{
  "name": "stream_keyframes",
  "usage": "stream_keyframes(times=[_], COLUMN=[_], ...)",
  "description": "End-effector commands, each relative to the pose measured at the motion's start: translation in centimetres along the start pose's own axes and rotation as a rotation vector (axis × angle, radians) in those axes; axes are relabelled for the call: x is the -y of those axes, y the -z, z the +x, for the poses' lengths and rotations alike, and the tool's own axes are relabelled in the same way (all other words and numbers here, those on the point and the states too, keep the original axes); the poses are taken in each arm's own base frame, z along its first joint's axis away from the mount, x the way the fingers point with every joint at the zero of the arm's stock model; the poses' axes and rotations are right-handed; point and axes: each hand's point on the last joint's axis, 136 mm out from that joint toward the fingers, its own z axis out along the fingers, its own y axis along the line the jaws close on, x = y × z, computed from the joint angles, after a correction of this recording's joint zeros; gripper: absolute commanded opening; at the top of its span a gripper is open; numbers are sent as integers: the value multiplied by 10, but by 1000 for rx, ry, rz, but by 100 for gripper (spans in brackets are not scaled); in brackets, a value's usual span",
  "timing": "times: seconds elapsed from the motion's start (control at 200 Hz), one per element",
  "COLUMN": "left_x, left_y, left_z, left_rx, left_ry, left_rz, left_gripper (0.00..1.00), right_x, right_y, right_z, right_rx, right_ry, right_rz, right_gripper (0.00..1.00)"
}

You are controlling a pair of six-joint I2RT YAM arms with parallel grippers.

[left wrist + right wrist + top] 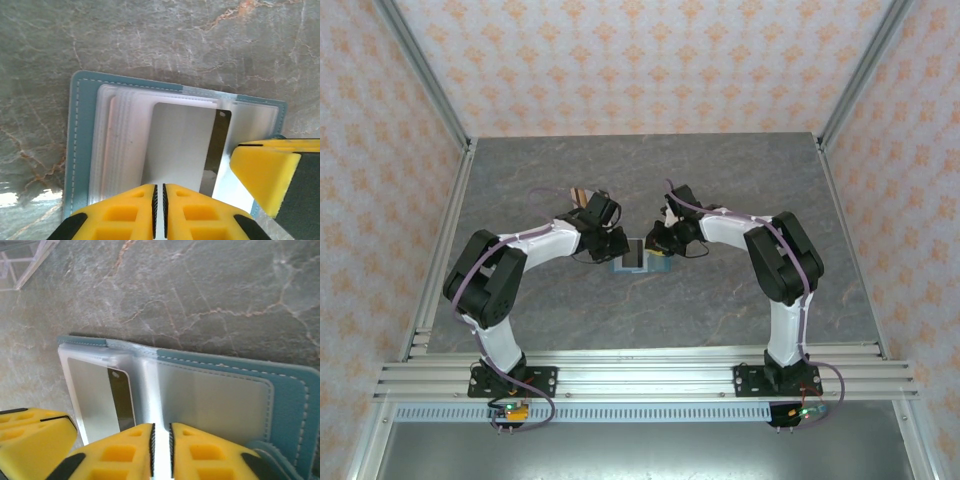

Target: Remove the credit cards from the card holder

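Showing the card holder (80, 150) lying open and flat on the surface (150, 40), with one tool at each side of it in the overhead view. We take the holder as our reference throughout.

On the holder's left panel sits a stack of clear sleeves (107, 145). The credit cards (177, 145) lie on that stack. We see one pale card with a dark strip along its right edge, and we cannot tell whether the strip is a second card. The pale card's long axis runs front to back, and its face near the left long side lies under the left tool's fingertips. The left tool is therefore the nearer one to the card. The right tool (161, 450) stands over the holder's middle to far part, close to the centre crease and just beside the card.

Both tools are closed down to a narrow slit, the right one's slit slightly wider. The left tool's tips are over the card's face, near its left long side. The right tool's tips rest over the holder's clear window beside the crease. We cannot tell whether either slit has caught a card edge or a sleeve.

We judge that the coming move turns on this placement. A pull along the card's long axis, away from the holder, would slide it free. The right tool is well placed to keep the holder from following.
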Motion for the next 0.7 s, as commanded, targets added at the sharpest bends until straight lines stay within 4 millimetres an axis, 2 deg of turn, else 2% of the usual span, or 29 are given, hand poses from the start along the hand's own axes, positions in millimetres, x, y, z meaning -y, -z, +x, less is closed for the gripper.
stream_keyframes(times=[0.0, 0.32, 0.691], left_x=[0, -23, -32], left_y=[14, -3, -14], left_z=[-10, -4, 3], left_rx=[54, 29, -3], left_ry=[-24, 3, 20], left_rz=[-38, -123, -148], left_gripper=[14, 11, 9], right_x=[-13, -17, -16], right_y=[12, 4, -8], right_z=[-1, 7, 7], right_rx=[24, -27, -57], right_ry=[28, 44, 36], right_rz=[-39, -39, -16], right_gripper=[22, 26, 25])
